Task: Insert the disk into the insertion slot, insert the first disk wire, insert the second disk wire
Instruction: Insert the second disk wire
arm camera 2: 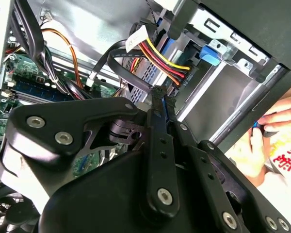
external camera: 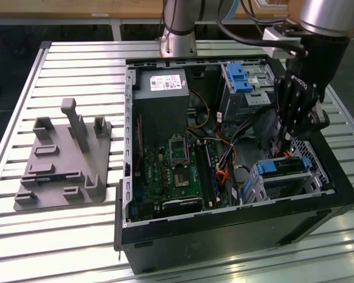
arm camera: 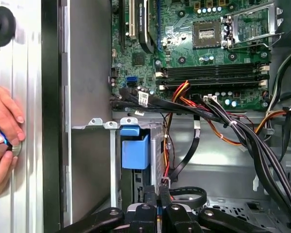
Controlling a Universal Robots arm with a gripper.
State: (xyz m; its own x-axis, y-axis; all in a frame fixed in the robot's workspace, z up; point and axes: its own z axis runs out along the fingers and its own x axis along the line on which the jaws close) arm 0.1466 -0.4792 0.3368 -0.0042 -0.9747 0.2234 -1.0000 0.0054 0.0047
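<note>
Your tool [external camera: 286,138], fingers pinched narrow on what looks like a wire connector, hangs just above the disk [external camera: 283,167] already seated in the insertion slot [external camera: 295,183]. Square the connector to its port and press straight, keeping clear of the cable bundle [arm camera: 242,131].

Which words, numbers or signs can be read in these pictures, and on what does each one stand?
Black gripper body: "ROBOTIQ".
Power supply label: dark print, not legible.
Cable tag: small marks, not legible.
White packet: red characters, cut off at the edge, not legible.
</note>
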